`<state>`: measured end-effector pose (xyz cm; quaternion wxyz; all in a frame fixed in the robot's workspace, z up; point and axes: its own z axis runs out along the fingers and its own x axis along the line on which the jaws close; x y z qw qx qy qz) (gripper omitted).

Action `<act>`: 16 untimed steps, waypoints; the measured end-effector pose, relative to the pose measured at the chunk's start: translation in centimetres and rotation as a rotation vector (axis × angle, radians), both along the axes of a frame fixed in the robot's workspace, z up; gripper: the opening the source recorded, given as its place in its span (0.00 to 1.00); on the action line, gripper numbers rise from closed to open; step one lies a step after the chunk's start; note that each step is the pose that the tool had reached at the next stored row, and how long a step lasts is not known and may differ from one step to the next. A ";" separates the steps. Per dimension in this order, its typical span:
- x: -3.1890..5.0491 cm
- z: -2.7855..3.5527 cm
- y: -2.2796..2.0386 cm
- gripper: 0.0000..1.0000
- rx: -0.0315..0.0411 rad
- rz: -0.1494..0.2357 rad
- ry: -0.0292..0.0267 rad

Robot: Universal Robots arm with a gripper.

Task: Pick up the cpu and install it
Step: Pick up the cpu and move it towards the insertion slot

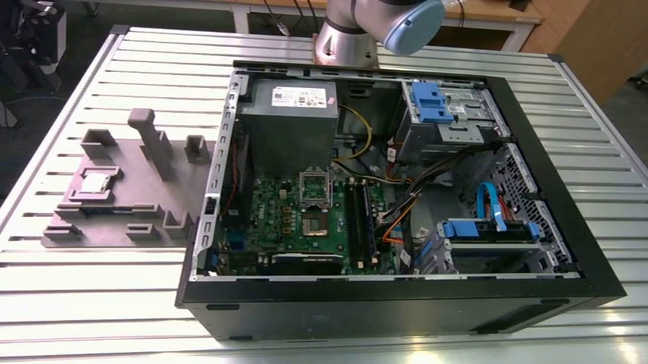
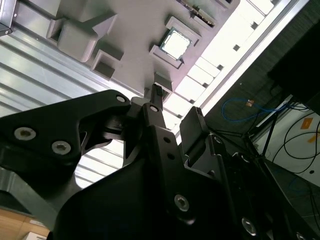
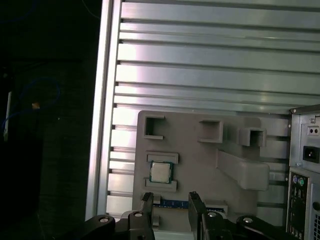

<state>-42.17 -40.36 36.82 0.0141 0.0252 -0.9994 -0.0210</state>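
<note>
Weighing the risks first, we judge that the cpu (image 1: 96,182) could be knocked askew or tipped out of its pocket if the gripper (image 3: 171,202) comes down off-centre, because the chip is small, flat and smooth-topped, and the raised lips of the grey fixture tray (image 1: 152,199) leave little room for fingers beside it. A skewed hold would then matter at the motherboard (image 1: 288,220) inside the computer case (image 1: 405,292), where we expect a tilted chip to seat badly. The cpu lies flat in the tray on the slatted table (image 1: 121,303), at about nine o'clock from the case in the exterior view, well apart from it. In both wrist views the jaws stand apart and hold nothing. The cpu (image 2: 176,44) lies out beyond the fingertips (image 2: 155,94), not between them and not touching them. In the first wrist view it sits closer to one finger's line than to the middle of the gap.
</note>
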 end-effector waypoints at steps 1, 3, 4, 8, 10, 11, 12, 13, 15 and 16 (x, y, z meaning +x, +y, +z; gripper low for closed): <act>0.00 0.00 0.00 0.42 0.0000 0.000 0.0000; 0.00 0.00 0.00 0.42 0.0000 0.000 0.0000; 0.00 0.00 0.00 0.42 0.0000 0.000 0.0000; 0.00 0.00 0.00 0.49 0.0000 0.000 0.0000; 0.00 0.00 0.00 0.49 0.0000 0.000 0.0001; 0.00 0.00 0.00 0.49 0.0000 0.001 0.0000; 0.00 0.00 0.00 0.49 0.0000 0.001 0.0001; 0.00 0.00 0.00 0.49 0.0000 0.001 0.0000; 0.00 0.00 0.00 0.49 0.0000 0.001 0.0000; 0.00 0.00 -0.01 0.49 0.0000 0.001 0.0001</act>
